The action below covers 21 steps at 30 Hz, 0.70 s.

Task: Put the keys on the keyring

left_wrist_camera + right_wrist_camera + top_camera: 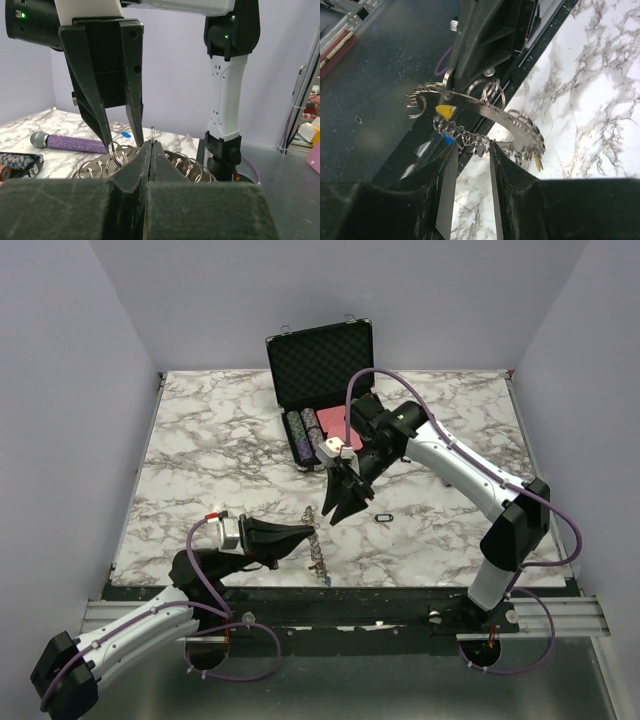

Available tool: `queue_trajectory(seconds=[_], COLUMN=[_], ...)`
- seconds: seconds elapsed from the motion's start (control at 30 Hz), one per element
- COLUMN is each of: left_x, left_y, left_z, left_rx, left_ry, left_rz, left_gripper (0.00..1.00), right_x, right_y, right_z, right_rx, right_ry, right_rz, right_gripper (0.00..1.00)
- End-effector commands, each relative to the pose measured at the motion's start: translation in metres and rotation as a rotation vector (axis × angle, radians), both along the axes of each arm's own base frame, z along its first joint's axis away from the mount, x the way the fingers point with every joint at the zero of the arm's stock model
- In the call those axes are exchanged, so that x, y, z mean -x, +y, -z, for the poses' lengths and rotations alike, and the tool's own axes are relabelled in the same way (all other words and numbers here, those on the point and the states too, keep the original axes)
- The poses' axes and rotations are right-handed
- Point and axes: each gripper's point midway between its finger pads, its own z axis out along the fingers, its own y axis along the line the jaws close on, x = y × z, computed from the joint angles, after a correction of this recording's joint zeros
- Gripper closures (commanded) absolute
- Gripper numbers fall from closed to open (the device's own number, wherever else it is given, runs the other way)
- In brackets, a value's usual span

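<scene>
The keyring [506, 113] is up off the table [200, 460], over its near edge, tilted and pinched by its flat rim in the left gripper [150, 152], whose jaws are clamped tight on it. It looks like stiff, thin metal: light, smooth enough to slip or swivel in a pinch, and fringed with small loose split rings that would swing at a nudge. The bare rim, where the left grips it, seems the safest hold. A yellow key head [444, 110] and a blue one [449, 140] hang among the fringe. The right gripper [470, 150] hovers just beside the fringe, jaws half parted with nothing clearly between them. A small dark piece [385, 517] lies on the marble near it, perhaps a key, too small to tell. The case [320, 355] stands open behind.
</scene>
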Motion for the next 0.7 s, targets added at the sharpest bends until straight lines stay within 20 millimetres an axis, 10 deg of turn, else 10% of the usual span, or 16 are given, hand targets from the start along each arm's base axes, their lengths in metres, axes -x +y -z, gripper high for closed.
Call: queue_trajectory(seconds=[0.0, 0.67], left_x=[-0.004, -0.018], left_y=[0.002, 0.003], left_z=[0.025, 0.028], left_rx=[-0.009, 0.021], left_ry=[0.086, 0.202], left_rz=[-0.007, -0.043], left_gripper=[1.0, 1.0], right_x=[0.026, 0.035], right_y=[-0.004, 0.011], right_z=[-0.021, -0.027], right_rx=[-0.01, -0.005], right_ry=[0.077, 0.164], right_rz=[-0.035, -0.057], right_gripper=[0.61, 0.64])
